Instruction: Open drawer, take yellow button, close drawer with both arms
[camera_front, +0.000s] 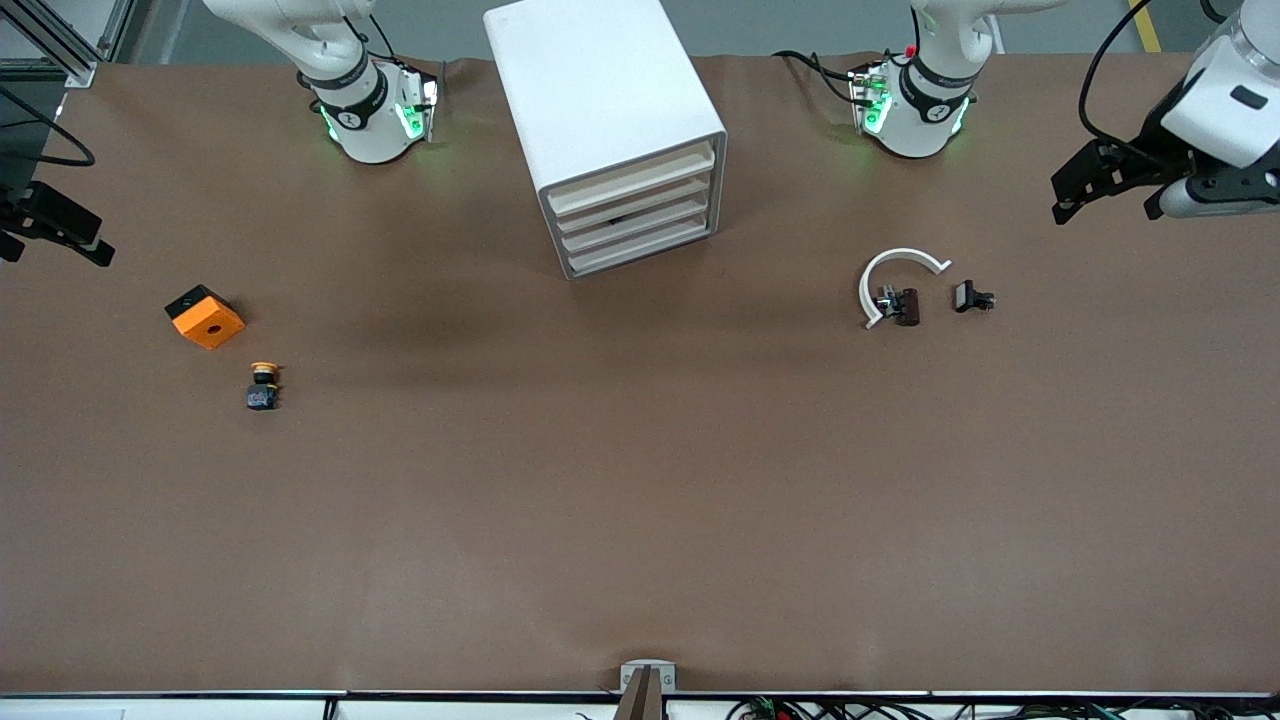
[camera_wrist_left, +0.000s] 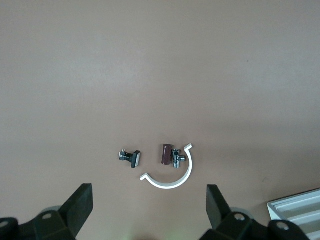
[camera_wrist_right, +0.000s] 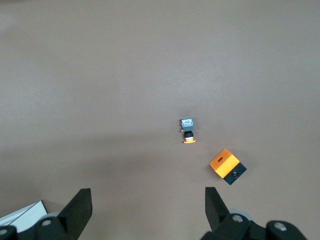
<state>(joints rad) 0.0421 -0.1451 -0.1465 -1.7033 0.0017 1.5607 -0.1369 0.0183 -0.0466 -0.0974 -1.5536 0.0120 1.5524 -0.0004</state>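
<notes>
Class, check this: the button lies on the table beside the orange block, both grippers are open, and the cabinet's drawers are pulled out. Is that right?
One thing is wrong: the drawers of the cabinet are all pushed in, as the front view shows. The rest holds: the button lies on the table beside the orange block, and the left gripper and right gripper are open.
</notes>
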